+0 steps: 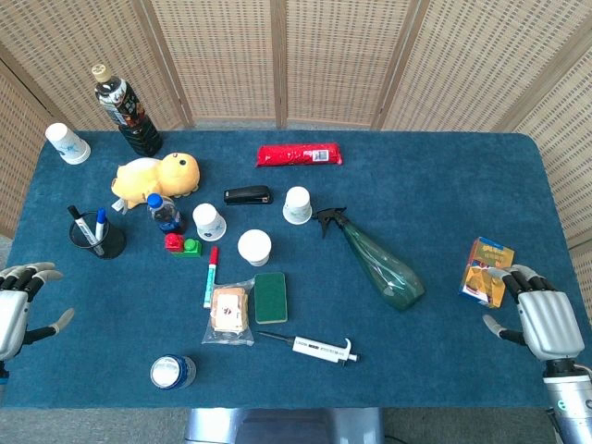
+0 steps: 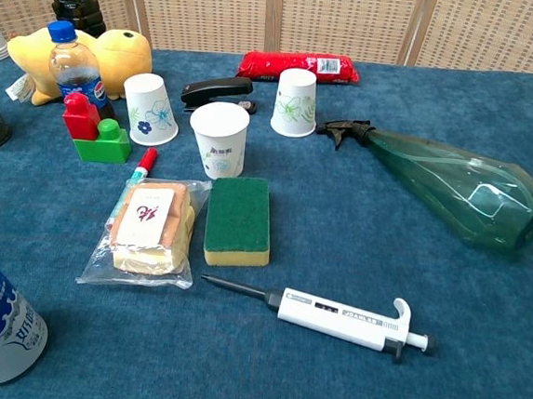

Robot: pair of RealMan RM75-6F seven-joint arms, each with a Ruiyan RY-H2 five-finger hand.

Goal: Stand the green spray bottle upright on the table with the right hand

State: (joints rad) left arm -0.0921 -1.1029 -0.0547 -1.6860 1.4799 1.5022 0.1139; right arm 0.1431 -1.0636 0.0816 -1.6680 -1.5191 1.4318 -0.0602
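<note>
The green spray bottle (image 1: 377, 262) lies on its side on the blue table, black nozzle pointing to the back left and its wide base toward the front right. The chest view shows the spray bottle (image 2: 455, 183) at the right, flat on the cloth. My right hand (image 1: 546, 322) hovers over the table's front right corner, fingers apart and holding nothing, well to the right of the bottle. My left hand (image 1: 17, 301) hovers at the front left edge, also empty with fingers spread. Neither hand appears in the chest view.
A small orange box (image 1: 487, 271) lies between my right hand and the bottle. A white pipette (image 1: 319, 348), green sponge (image 1: 270, 297), bagged snack (image 1: 228, 313), paper cups (image 1: 297, 204), stapler (image 1: 248, 195), red packet (image 1: 299, 154) and blue can (image 1: 172, 372) crowd the middle and left.
</note>
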